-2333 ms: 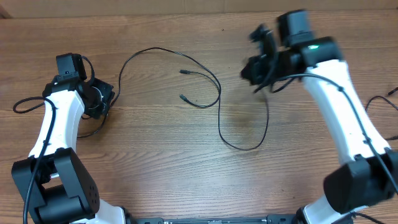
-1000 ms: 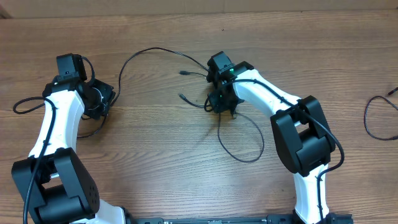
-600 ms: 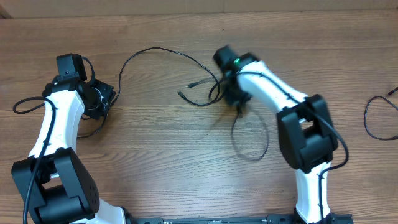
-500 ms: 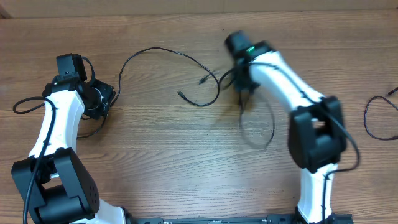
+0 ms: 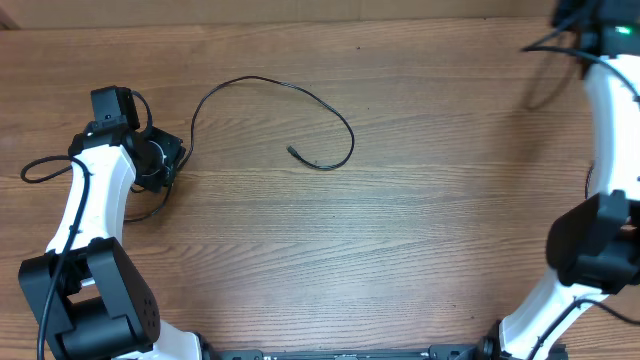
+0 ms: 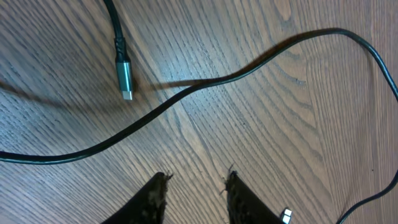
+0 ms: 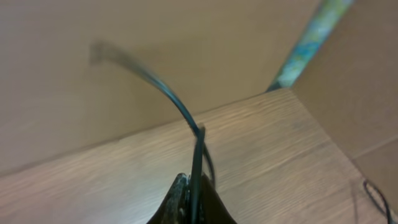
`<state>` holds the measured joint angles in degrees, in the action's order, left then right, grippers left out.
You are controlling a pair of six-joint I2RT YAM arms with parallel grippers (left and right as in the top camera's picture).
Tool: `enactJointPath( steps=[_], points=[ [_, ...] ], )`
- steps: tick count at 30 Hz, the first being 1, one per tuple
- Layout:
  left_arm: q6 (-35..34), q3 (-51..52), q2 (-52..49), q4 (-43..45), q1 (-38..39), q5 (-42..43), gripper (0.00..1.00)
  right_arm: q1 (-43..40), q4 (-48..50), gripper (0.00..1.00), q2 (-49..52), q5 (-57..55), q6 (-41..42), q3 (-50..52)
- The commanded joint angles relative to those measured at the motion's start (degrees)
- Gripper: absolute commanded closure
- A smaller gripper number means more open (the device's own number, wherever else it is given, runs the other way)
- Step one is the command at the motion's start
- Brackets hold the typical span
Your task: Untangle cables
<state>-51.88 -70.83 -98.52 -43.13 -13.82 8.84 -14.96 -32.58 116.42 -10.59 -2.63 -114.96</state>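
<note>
One thin black cable lies in an open loop on the wooden table, its small plug near the middle. My right gripper is up at the far right corner, shut on a second cable that rises from the jaws in a blurred arc. In the overhead view a blurred strand of it trails left. My left gripper hovers low over the table at the left, open, with bare wood between its fingers. Ahead of it a cable crosses the table, and a grey-tipped plug lies beside it.
A cardboard wall stands behind the table's far edge. The right wrist view shows a thin black loop lying at the lower right. A small bright plug end sits beside the left fingers. The left arm occupies the table's left side.
The right arm swung from the table's middle up to the far right corner, pulling one cable away with it. The looped cable stayed in place. The left arm has not moved.
</note>
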Motion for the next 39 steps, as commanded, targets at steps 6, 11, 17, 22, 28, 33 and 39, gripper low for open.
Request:
enactJointPath(
  steps=[6,11,17,22,28,33,39],
  points=[
    [1.1,-0.5,-0.6,-0.1,0.4,-0.5,0.73,-6.4,12.6,0.96,14.0,8.1,-0.8,0.2],
    [1.1,-0.5,-0.6,-0.2,0.4,-0.4,0.82,-7.4,15.7,0.96,20.9,6.1,-0.4,0.2],
    [1.1,-0.5,-0.6,-0.2,0.4,-0.4,0.81,-7.6,17.2,0.28,22.3,2.4,-0.4,-0.2],
    [1.1,-0.5,-0.6,0.1,0.4,1.0,0.94,-7.1,8.7,0.0,18.2,5.5,3.9,-7.1],
    [1.1,-0.5,-0.6,4.7,2.7,13.6,0.91,-5.7,-3.4,0.0,10.5,27.2,10.0,-13.3],
    [1.1,-0.5,-0.6,7.0,8.9,4.5,0.52,-1.9,-9.8,0.0,8.1,45.7,10.4,-13.3],
    [2.1,-0.5,-0.6,6.9,14.3,-7.5,0.19,6.0,-20.2,0.0,8.1,40.3,9.7,-13.3]
  ],
)
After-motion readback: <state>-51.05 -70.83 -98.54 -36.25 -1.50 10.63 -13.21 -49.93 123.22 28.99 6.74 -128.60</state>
